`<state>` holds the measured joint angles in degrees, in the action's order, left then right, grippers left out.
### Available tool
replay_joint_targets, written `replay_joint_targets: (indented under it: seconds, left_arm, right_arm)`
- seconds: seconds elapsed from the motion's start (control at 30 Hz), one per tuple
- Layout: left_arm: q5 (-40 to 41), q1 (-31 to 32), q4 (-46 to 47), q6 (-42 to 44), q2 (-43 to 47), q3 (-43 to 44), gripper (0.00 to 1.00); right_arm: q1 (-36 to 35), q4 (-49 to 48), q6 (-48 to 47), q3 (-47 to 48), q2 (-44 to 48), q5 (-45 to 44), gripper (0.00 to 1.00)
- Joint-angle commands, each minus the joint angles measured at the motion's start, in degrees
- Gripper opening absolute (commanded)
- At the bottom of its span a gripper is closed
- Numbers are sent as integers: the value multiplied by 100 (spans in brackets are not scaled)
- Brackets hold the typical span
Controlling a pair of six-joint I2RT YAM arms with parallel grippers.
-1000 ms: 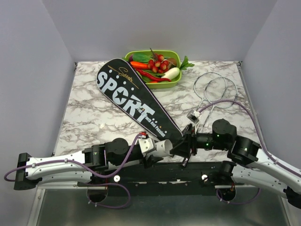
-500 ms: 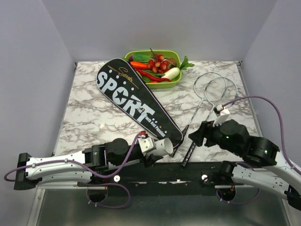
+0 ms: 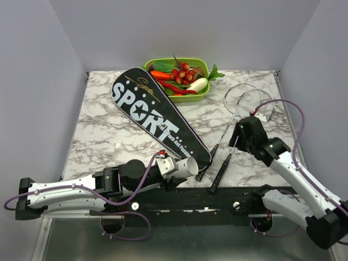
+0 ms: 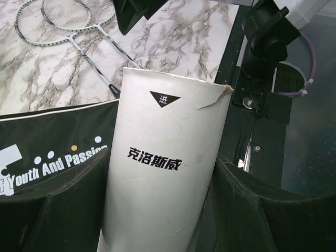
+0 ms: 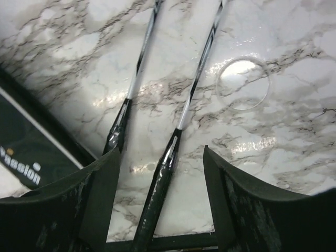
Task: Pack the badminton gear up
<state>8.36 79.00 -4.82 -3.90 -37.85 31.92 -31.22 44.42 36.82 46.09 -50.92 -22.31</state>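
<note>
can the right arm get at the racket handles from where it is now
Probably yes. The right gripper hangs open over the table, one handle lying in line between its fingers with bare marble on both sides. The other handle lies close beside the bag, so that one looks tighter.

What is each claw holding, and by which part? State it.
Left claw: white cardboard tube with black lettering, gripped across its side wall. Right claw: nothing.

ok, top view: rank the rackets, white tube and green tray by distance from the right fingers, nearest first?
1. rackets: right side, directly below the right gripper, whose open fingers straddle one handle.
2. white tube: to its left, at the near edge.
3. green tray: far back, centre.
</note>
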Motion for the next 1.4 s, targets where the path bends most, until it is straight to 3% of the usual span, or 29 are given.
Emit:
replay_joint_targets:
  seconds: [0.0,0.13,0.43,0.9,1.37]
  left_arm:
    - [456,45,-257,-1095,216,-186,0]
    - [526,36,-344,-1121,313,-239,0]
    - [570,80,-318,-1095,418,-274,0]
    - [614,124,-265,-1078,374,-362,0]
    - [869,300,-318,-1060,453,-415,0]
  right_arm:
    - [906,-865,-386,-161,-699,893,69]
    - [1626,-1093,-421,-170,-1524,842,65]
    - [2489,-1568,-711,-258,-2448,1035,60]
    - [2595,-1560,-641,76,-3152,1167,48]
    - [2595,-1445,-615,357,-3706,1255,44]
